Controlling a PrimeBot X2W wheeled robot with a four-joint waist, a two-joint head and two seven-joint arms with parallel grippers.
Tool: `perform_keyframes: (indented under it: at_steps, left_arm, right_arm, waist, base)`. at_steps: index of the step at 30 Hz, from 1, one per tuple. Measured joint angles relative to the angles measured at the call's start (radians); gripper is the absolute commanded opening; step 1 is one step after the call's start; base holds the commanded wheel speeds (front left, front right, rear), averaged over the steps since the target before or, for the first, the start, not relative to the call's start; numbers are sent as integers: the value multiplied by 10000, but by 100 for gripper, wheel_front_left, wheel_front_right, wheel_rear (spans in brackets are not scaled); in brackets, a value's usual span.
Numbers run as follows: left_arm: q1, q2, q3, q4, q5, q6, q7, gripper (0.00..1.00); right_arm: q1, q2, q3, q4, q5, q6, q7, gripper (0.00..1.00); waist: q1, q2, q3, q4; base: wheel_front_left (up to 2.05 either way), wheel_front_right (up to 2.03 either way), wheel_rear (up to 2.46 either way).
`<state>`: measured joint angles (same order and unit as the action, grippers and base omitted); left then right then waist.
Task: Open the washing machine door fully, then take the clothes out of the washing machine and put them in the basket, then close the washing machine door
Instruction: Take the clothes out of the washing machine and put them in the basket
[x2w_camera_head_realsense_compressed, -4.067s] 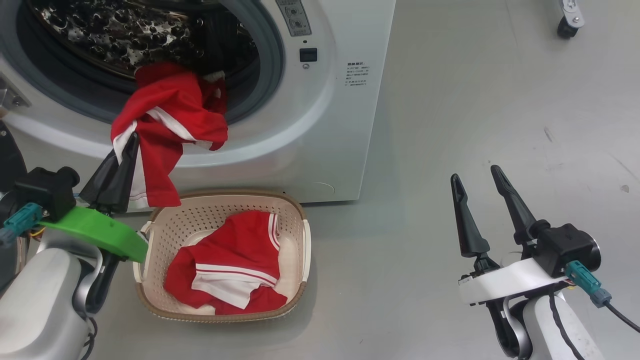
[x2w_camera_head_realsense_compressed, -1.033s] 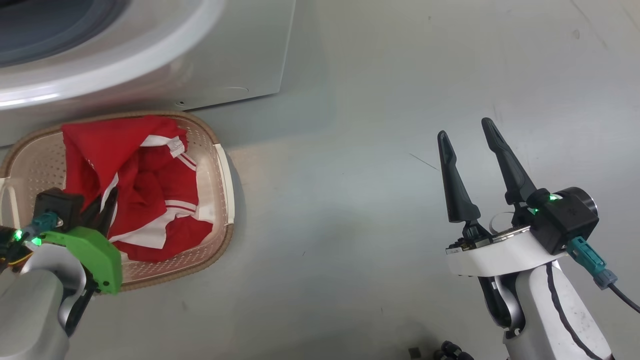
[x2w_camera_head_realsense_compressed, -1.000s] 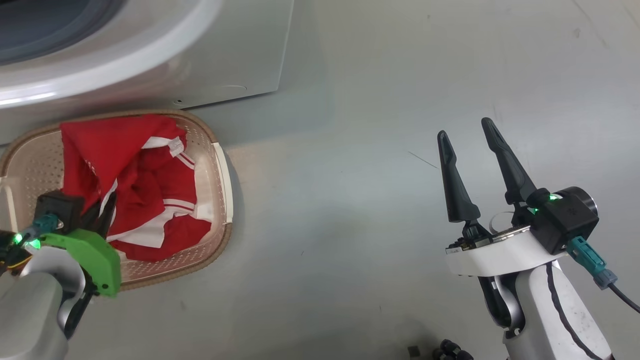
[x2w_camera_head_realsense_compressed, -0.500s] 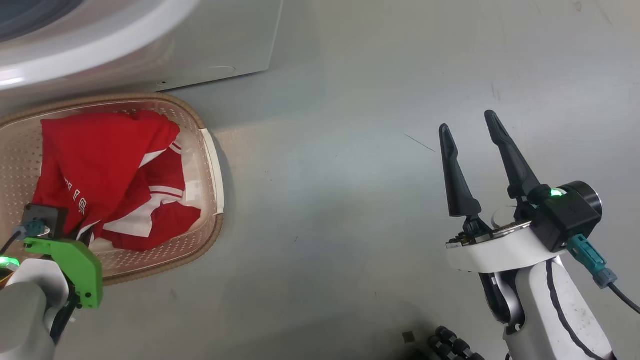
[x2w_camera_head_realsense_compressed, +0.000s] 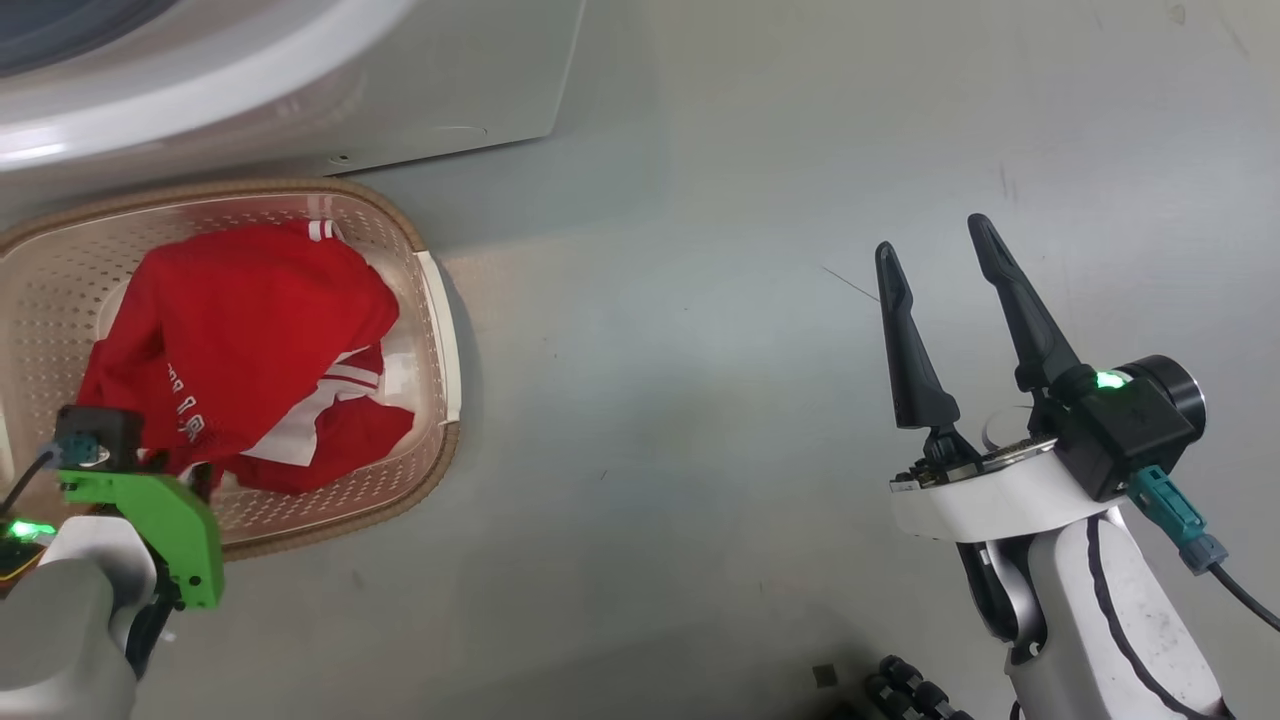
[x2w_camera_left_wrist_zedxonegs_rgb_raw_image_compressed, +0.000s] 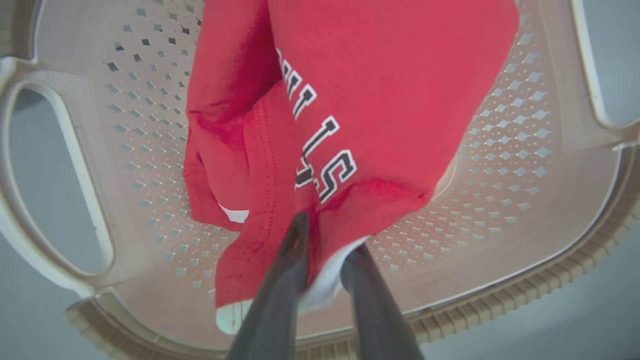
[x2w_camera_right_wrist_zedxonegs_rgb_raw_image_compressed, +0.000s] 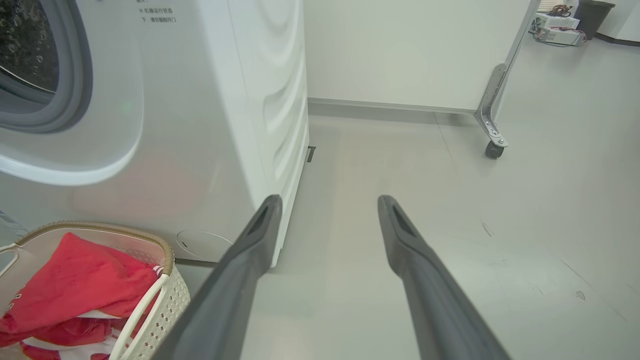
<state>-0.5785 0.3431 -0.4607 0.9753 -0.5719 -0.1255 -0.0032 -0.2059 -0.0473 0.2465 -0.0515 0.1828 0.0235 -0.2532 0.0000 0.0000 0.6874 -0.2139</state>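
Left gripper (x2w_camera_left_wrist_zedxonegs_rgb_raw_image_compressed: 325, 235) low in the basket (x2w_camera_left_wrist_zedxonegs_rgb_raw_image_compressed: 500, 300), jaws slightly parted around the hem of the red clothes (x2w_camera_left_wrist_zedxonegs_rgb_raw_image_compressed: 380, 100) heaped just ahead, grip unclear; right gripper (x2w_camera_head_realsense_compressed: 931, 236) wide open, empty, washing machine (x2w_camera_right_wrist_zedxonegs_rgb_raw_image_compressed: 200, 125) to its left; door closing likely left.

Red clothes (x2w_camera_head_realsense_compressed: 260, 320) with white stripes — cream perforated basket (x2w_camera_head_realsense_compressed: 60, 280), brown rim.

You have a grey floor (x2w_camera_right_wrist_zedxonegs_rgb_raw_image_compressed: 525, 210) ahead. At twelve o'clock stands a white panel (x2w_camera_right_wrist_zedxonegs_rgb_raw_image_compressed: 410, 50), a black caster wheel (x2w_camera_right_wrist_zedxonegs_rgb_raw_image_compressed: 493, 150) under its right end. Far off at two o'clock sits a dark bin (x2w_camera_right_wrist_zedxonegs_rgb_raw_image_compressed: 595, 15).
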Motion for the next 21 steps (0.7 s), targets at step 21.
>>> perform_keyframes:
  at_steps: [21]
  left_arm:
    - [-228, -709, -284, -244, -171, 0, -2265, 100]
  right_arm:
    - [-218, -8, -174, 481, 192, 19, 0, 100]
  waist:
    - [0, 0, -1319, 687]
  base:
    - [0, 0, 0]
